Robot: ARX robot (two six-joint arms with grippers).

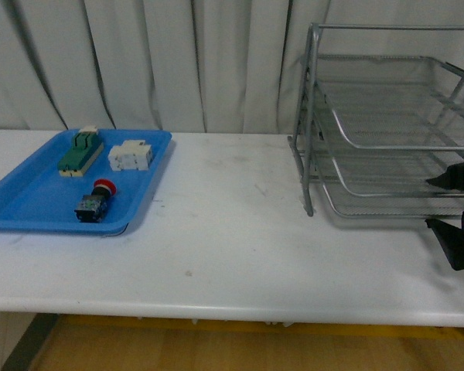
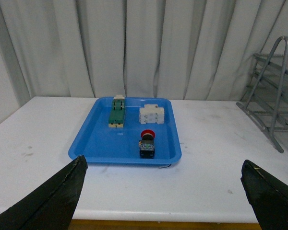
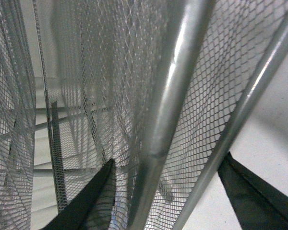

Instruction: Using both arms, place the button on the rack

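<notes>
Front view: the red-capped black push-button switch (image 1: 97, 199) lies in the flat blue plastic tray (image 1: 31, 202), well apart from the silver three-tier wire-mesh rack (image 1: 371, 139).

Left wrist view: the left gripper (image 2: 163, 163) is spread wide and empty, facing the button. A white terminal block (image 2: 151, 115) behind does not obstruct.

Right wrist view: the right gripper (image 3: 169, 160) stands wide astride a rack tube, probably to steady it.

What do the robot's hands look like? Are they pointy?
Yes, pointy. Only the grippers show, not the arms. The left gripper has two flat black fingers that narrow to wedge tips, with a thin yellowish line along one edge. The right gripper is black too, with the same pointed wedges and a blocky black part behind them. No cables or markings show.
</notes>
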